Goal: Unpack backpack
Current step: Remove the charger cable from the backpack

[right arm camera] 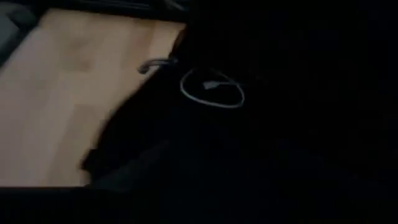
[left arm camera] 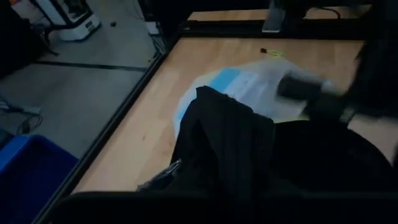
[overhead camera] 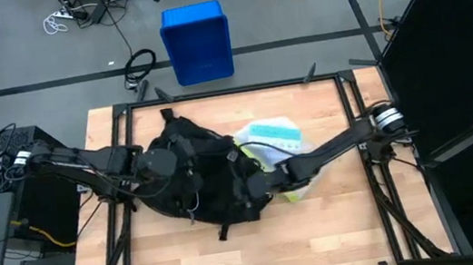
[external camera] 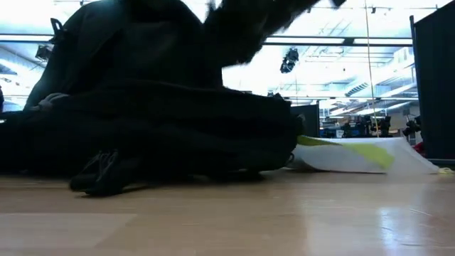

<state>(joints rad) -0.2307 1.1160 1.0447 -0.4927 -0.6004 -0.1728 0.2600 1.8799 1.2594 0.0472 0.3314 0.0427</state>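
From the high view we saw the large rounded black fabric backpack (overhead camera: 191, 170) lying near the middle of the pale wooden table (overhead camera: 324, 240). The left gripper (overhead camera: 160, 164) sat on the backpack's left part, and the right gripper (overhead camera: 255, 185) lay against its right edge. We could not tell how far either claw was open, nor whether it had hold of anything, since dark fingers merged with dark fabric. A clear plastic bag with light-blue and yellow-green contents (overhead camera: 274, 137) lay touching the backpack's right side, partly under the right arm. Beyond the table's far edge stood a blue plastic crate (overhead camera: 196, 42) on the grey floor.

From the low view the backpack (external camera: 142, 121) filled the left and middle as a dark mound resting on the table (external camera: 284, 220), with a strap end (external camera: 99, 174) trailing onto the wood. The bag (external camera: 362, 155) lay flat just to its right, touching it.

In the left wrist view we saw a raised fold of the backpack (left arm camera: 230, 143), the bag (left arm camera: 249, 84) behind it on the table (left arm camera: 143, 124), and the blurred right arm (left arm camera: 323, 93) across the bag. This arm's own fingers were lost in the dark.

In the right wrist view the backpack (right arm camera: 280, 124) covered most of the picture, with a thin pale cord loop (right arm camera: 212, 88) lying on it and the table (right arm camera: 62, 99) beside it. Again we could not tell the claw's state.
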